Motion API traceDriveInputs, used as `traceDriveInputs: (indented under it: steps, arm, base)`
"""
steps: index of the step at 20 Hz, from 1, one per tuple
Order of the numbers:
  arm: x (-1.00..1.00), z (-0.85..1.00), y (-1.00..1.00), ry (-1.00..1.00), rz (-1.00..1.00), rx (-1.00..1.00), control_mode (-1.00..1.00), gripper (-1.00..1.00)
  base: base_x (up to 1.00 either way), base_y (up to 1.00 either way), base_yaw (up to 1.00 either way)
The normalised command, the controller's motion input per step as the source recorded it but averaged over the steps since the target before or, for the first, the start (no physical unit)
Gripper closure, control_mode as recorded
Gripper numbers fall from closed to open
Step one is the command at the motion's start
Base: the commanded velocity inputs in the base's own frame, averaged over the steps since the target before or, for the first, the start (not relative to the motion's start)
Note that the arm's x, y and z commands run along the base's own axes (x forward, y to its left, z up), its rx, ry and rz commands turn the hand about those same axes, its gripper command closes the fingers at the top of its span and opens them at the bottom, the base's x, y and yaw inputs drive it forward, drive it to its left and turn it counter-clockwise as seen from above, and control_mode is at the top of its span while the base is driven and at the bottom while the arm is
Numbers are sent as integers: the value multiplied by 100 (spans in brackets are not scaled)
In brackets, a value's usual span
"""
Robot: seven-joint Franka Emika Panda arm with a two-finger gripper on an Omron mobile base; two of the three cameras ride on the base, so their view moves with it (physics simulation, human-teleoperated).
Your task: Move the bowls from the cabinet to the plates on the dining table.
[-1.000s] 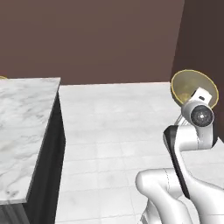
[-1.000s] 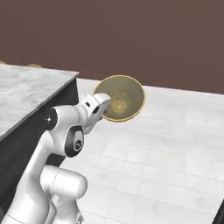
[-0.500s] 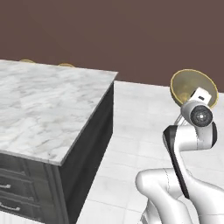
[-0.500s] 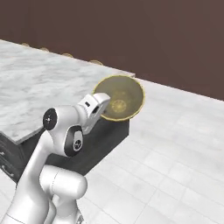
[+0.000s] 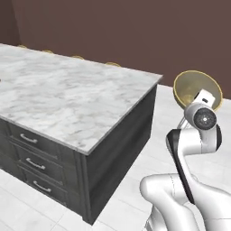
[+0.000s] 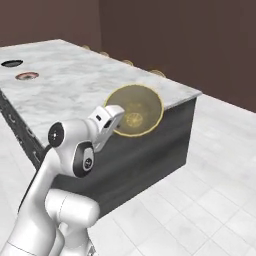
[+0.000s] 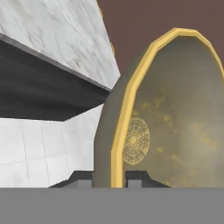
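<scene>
With the two small round plates, navy-rimmed (image 6: 11, 63) and red-orange-rimmed (image 6: 26, 76), far down the long white marble dining table (image 6: 75, 80), the gripper (image 6: 119, 125) pinching the olive-yellow bowl (image 6: 135, 110) by its rim should keep it steady in transit.

The arm is folded with its elbow low, wrist raised; jaws apparently pinched on the olive-yellow bowl's (image 7: 170, 118) rim.

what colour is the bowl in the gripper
Olive-yellow bowl with a brighter yellow rim, clearest in the hand view.
</scene>
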Motion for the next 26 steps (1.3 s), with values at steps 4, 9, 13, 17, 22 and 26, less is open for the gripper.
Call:
traceDriveInputs:
  steps: [4,9,13,17,22,26]
  arm:
    - [0,0,0,0,0,0,100,100]
    - [0,0,0,0,0,0,100,100]
    - [0,0,0,0,0,0,100,100]
    - [0,0,0,0,0,0,100,100]
    - [0,0,0,0,0,0,100,100]
    - [0,0,0,0,0,0,100,100]
  base:
    - [34,36,16]
    - [49,64,33]
    - [35,91,30]
    - [0,92,21]
    - [-20,100,21]
    - [-6,91,19]
